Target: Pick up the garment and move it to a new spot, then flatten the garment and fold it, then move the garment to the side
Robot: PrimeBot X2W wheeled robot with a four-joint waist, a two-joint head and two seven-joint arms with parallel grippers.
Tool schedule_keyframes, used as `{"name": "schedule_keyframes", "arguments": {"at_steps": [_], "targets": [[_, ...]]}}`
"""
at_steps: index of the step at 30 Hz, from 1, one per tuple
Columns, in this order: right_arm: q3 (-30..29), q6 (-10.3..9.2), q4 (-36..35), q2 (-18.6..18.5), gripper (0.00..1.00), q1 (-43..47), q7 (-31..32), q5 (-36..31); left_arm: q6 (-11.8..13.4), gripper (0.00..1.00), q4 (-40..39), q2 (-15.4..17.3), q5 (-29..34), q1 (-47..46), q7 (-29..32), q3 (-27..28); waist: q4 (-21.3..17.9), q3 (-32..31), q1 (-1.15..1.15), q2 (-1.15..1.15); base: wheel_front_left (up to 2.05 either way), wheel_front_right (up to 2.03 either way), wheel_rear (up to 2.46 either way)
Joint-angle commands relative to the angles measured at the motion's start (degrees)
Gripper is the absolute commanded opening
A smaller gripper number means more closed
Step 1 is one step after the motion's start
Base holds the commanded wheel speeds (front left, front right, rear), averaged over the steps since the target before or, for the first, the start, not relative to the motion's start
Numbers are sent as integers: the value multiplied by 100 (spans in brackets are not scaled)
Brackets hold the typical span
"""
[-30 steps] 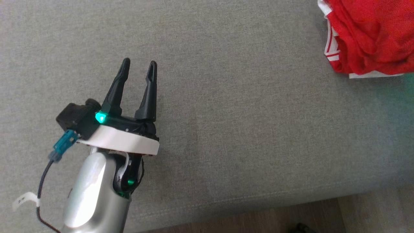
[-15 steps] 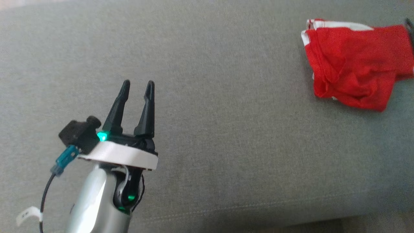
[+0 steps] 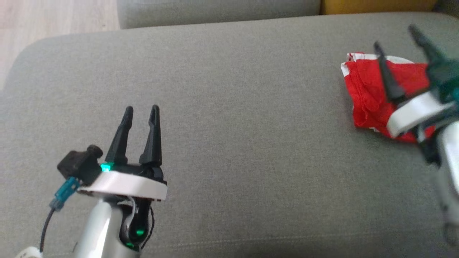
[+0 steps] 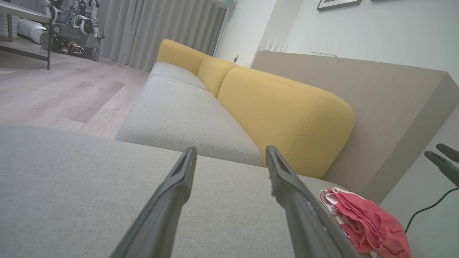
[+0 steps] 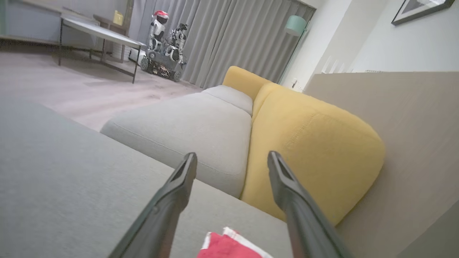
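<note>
The garment [image 3: 365, 93] is red with white trim and lies folded on the grey seat cushion [image 3: 251, 143] at the right. My right gripper [image 3: 394, 36] hovers over it, open, with nothing between its fingers. In the right wrist view the garment [image 5: 226, 248] shows just below the spread fingers of the right gripper [image 5: 232, 157]. My left gripper [image 3: 141, 108] stands open and empty over bare cushion at the lower left, far from the cloth. The left wrist view has the garment [image 4: 365, 222] to the right of the left gripper [image 4: 230, 152], and the right gripper's fingertips [image 4: 443, 159] at the far right edge.
A second grey seat [image 4: 186, 114] and yellow back cushions [image 4: 287, 118] lie beyond the cushion. A wooden panel [image 4: 376, 107] rises behind them. Wood floor [image 3: 53, 18] borders the cushion's far left. A table [image 5: 100, 34] and toy robots [image 5: 165, 36] stand far off.
The head camera has tilted up, so the whole picture has shifted. My right gripper has come into view, open above the garment, which now lies loose on the cushion. The left gripper stays open.
</note>
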Motion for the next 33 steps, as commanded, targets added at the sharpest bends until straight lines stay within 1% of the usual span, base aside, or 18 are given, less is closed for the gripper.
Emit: {"name": "schedule_keyframes", "arguments": {"at_steps": [1,4,6,9,11,12,13,14,22,27,30,33], "targets": [[-79,37,-230,132,100,164,-142,35,10,100,-195,44,-28,-98,-29,200,49,-82,0,0,0,0,0],[-279,37,-296,555,100,546,-365,110,30,100,-172,44,-17,-5,-29,167,79,-176,0,0,0,0,0],[-388,37,-281,815,100,791,-507,122,29,100,-102,44,164,58,-29,108,89,-270,0,0,0,0,0],[-593,37,-243,1199,100,1139,-727,216,46,100,-13,44,209,155,-29,44,112,-350,0,0,0,0,0],[-721,37,-245,1378,100,1336,-877,177,83,100,4,44,247,183,-29,49,128,-338,0,0,0,0,0],[-734,37,-222,1447,100,1445,-923,150,110,100,23,44,373,195,-29,47,140,-340,0,0,0,0,0],[-734,37,-222,1447,100,1445,-923,150,110,100,23,44,373,195,-29,47,140,-340,0,0,0,0,0],[-804,37,-176,1573,100,1634,-1013,100,154,100,62,44,597,245,-29,25,161,-352,0,0,0,0,0],[-929,37,-223,1846,100,1965,-1223,-41,469,100,-60,44,699,438,-29,224,197,-357,0,0,0,0,0],[-909,37,-233,1898,100,2002,-1261,-70,515,100,-8,44,657,459,-29,273,219,-355,0,0,0,0,0],[-885,37,-223,1923,100,2019,-1274,-38,534,100,-16,44,737,461,-29,313,228,-381,0,0,0,0,0],[-871,37,-209,1945,100,2046,-1283,-41,531,100,5,44,648,491,-29,359,232,-403,0,0,0,0,0]]}}
